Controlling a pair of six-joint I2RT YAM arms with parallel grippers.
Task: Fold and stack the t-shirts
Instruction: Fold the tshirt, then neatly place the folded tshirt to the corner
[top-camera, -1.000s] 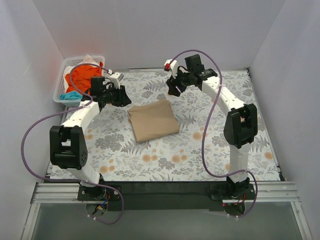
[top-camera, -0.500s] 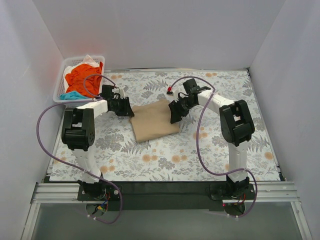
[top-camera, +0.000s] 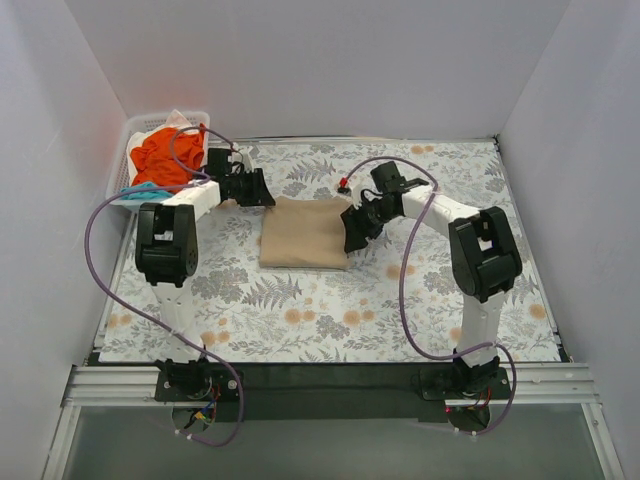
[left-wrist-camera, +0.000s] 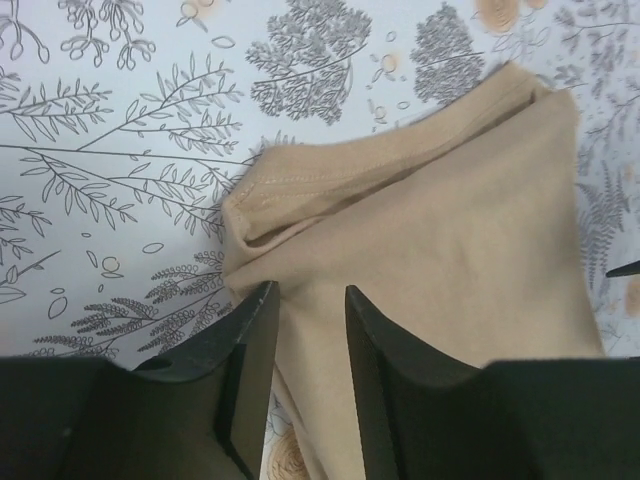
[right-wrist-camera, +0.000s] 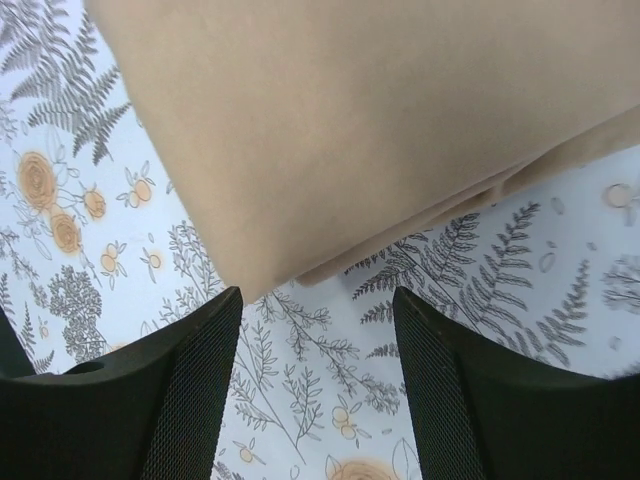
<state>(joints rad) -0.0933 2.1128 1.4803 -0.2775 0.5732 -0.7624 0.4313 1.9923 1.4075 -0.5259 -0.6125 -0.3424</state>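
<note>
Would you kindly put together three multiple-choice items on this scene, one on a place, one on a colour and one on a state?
1. Where is the orange t-shirt? A. flat at mid-table. B. in the white basket at the far left. C. draped over an arm.
2. What colour is the folded t-shirt between the arms? A. teal. B. white. C. tan.
3. How is the right gripper? A. shut on cloth. B. open, holding nothing. C. out of view.
Key: 1 B, it heaps inside the basket; 2 C, tan in every view; 3 B, table cover shows between its parted jaws.
</note>
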